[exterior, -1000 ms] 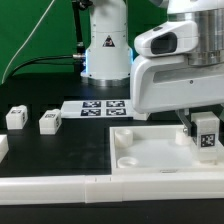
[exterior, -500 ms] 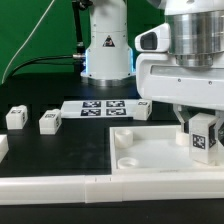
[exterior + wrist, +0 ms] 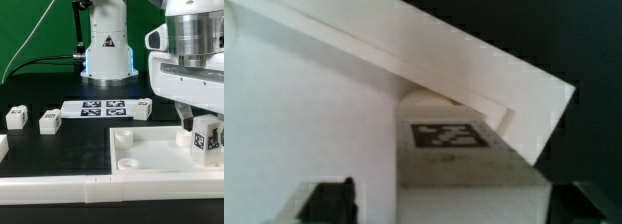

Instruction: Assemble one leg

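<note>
The leg (image 3: 207, 140) stands upright at the panel's (image 3: 150, 150) corner on the exterior view's right, seemingly in its socket; my jaws straddle it, spread wider than it, holding nothing; I'd turn the open jaws back around it, then grip it again to screw it further in; a second ago the jaws were narrower and the leg sat slightly higher.

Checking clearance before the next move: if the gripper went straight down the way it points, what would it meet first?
The gripper straddles the leg, so its fingertips would likely pass beside it and land on the white panel beneath. How much gap remains is unclear.
</note>
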### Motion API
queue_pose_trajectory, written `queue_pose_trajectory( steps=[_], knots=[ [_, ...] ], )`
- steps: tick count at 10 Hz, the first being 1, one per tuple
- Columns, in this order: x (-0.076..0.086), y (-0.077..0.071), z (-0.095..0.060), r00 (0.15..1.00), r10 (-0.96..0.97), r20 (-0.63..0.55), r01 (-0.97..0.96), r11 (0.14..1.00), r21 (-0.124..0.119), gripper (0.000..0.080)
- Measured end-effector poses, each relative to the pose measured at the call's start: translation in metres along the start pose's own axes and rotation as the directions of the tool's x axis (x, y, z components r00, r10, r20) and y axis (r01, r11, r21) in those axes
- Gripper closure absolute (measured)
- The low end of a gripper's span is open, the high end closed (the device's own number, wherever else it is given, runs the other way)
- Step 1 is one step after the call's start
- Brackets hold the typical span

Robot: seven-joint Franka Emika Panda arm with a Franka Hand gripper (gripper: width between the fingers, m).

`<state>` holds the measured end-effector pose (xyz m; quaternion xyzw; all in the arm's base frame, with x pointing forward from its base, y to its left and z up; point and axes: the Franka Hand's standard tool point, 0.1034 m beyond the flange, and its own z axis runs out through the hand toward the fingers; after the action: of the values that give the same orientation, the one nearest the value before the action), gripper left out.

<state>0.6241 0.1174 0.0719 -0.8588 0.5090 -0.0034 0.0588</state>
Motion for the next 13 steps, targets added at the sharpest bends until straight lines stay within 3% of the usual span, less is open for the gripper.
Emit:
queue_pose_trajectory(
  steps=[1,3,5,7,10,12,13],
  knots=[
    [-0.0015,-0.0005,0.0001,1.000,-0.006,0.001,0.006,1.000,0.000,0.0186],
    [-0.0016,-0.0013,-0.0001,0.971,-0.238,-0.002,0.238,0.971,0.003,0.0160],
    [-0.0012,-0.0013,-0.0003,0.889,-0.458,-0.003,0.458,0.889,0.003,0.0152],
    [0.0019,-0.0013,-0.0016,0.687,-0.726,-0.002,0.726,0.687,-0.002,0.0150],
    [0.0025,-0.0036,-0.0037,0.386,-0.922,-0.004,0.922,0.386,-0.013,0.0150],
    [0.0038,-0.0033,-0.0039,0.259,-0.966,-0.003,0.966,0.259,-0.021,0.0150],
    [0.0035,-0.0034,-0.0038,0.283,-0.959,-0.004,0.959,0.283,-0.020,0.0249]
  ],
)
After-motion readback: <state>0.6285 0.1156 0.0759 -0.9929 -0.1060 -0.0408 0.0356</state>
